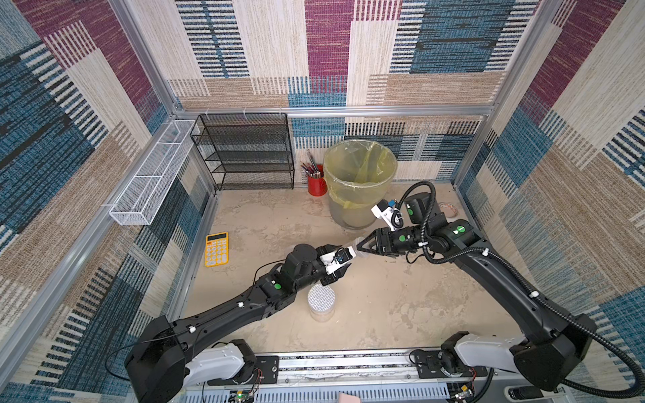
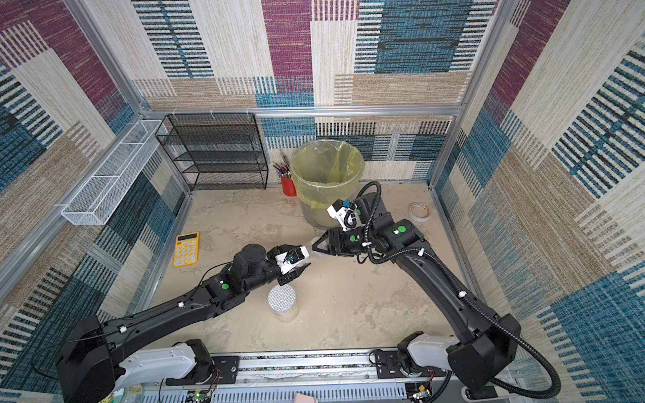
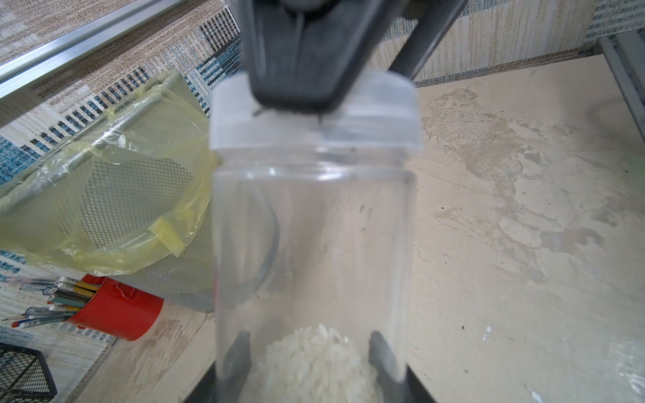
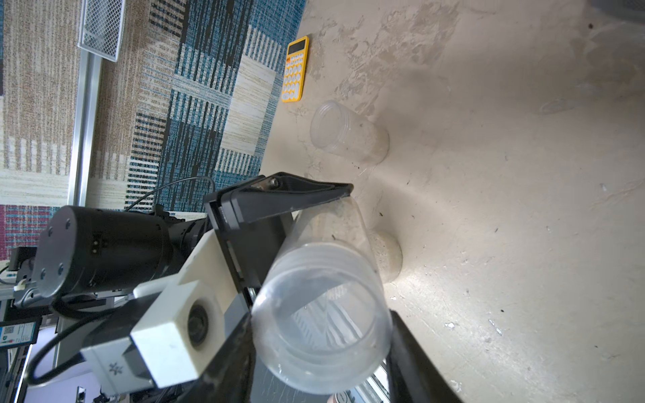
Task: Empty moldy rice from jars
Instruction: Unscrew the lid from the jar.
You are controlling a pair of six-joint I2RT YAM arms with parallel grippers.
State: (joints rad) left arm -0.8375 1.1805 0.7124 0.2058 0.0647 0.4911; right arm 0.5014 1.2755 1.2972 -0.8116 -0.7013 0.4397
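Black arms; white bases; green round stickers; corrugated black cable.

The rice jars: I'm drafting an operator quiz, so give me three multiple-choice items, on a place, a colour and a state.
1. Where is the grid-lidded jar? A. On the black shelf. B. Upright on the table beside the left arm. C. In the bin.
2. What colour is the pencil cup? A. Blue. B. Red. C. Green.
3. How is the mouth of the held jar? A. Covered by its clear lid. B. Open, lid on the table. C. Covered by a grid lid.
1 B: a top view shows it standing by the forearm. 2 B: red in both top views. 3 A: the left wrist view shows the lid seated, the right gripper clamped on it and the left gripper holding the base.
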